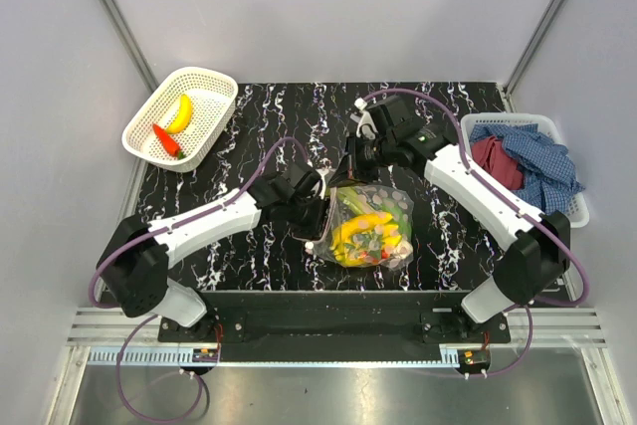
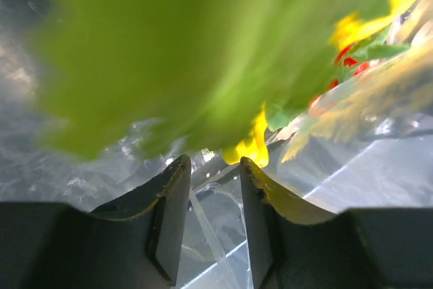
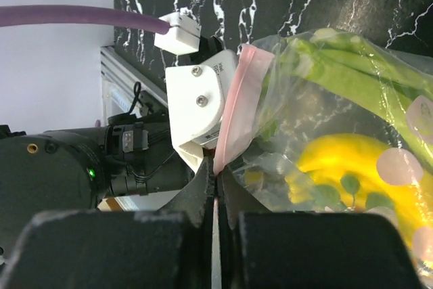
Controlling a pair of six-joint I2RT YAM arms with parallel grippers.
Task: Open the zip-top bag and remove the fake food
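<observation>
- My right gripper (image 3: 215,184) is clamped on the zip-top bag (image 1: 370,228) at its pink strip (image 3: 237,99).
- My left gripper (image 2: 213,167) is slightly parted, in the bag's open mouth.
- Removing step; next I reach in left and grasp a food item.

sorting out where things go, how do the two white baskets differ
The left basket holds a banana and a red chili; the right basket holds a blue checked cloth and a dark red cloth. The left basket sits turned at an angle at the far left corner; the right basket lies along the table's right edge. The left basket's floor is mostly bare; the right basket is heaped full. Both are white mesh.
</observation>
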